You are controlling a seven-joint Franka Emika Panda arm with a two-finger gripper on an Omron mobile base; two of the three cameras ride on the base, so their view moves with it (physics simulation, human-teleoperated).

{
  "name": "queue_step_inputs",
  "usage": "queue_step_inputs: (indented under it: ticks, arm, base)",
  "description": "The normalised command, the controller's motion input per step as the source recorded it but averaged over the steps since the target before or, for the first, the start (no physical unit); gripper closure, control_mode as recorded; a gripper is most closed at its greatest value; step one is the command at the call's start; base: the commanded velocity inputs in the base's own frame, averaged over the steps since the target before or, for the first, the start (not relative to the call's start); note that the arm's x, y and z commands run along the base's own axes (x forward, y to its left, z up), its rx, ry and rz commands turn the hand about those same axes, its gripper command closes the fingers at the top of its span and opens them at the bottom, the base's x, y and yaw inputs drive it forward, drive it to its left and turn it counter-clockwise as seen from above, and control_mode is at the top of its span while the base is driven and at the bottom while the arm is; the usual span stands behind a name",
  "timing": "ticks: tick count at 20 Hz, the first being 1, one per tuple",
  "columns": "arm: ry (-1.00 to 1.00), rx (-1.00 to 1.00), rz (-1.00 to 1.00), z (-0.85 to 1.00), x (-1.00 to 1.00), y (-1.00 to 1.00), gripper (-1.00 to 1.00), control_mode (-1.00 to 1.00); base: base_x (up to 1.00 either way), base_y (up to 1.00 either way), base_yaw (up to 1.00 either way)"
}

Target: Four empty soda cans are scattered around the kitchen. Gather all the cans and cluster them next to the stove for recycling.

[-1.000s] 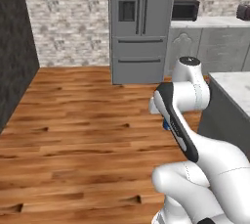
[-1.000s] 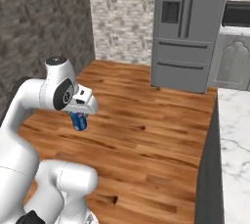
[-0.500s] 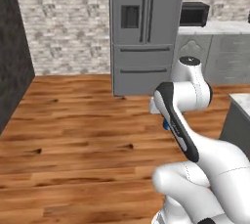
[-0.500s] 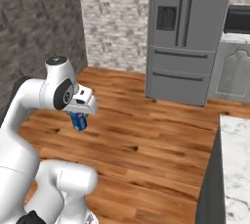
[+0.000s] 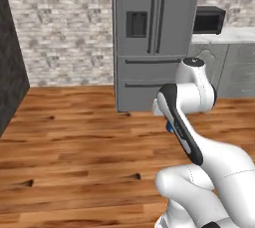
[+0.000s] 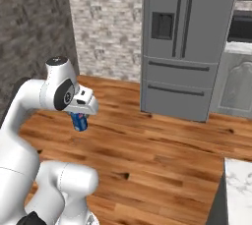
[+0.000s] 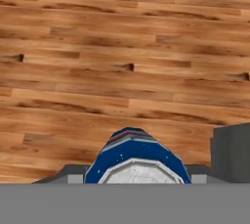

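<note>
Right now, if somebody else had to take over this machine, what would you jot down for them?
Pincer: shut on a blue soda can, held upright above the wooden floor, clear of it.
Where things are: the robot is out on open floor facing the grey fridge. No stove or other cans in these pictures.
Done: one can picked up.
Left: carry this can to the stove and set it beside it; how many of the other three are already there cannot be told from here.
</note>
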Motion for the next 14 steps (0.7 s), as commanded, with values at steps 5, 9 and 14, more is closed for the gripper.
queue_step_inputs:
  ticks: [5,9,14]
  arm:
    - [0.0,0.0,0.0,0.0,0.0,0.0,1.0,1.0]
    - [0.0,0.0,0.0,0.0,0.0,0.0,1.0,1.0]
    - [0.0,0.0,0.0,0.0,0.0,0.0,1.0,1.0]
  base:
    - [1.0,0.0,0.0]
    - [1.0,0.0,0.0]
    - [1.0,0.0,0.0]
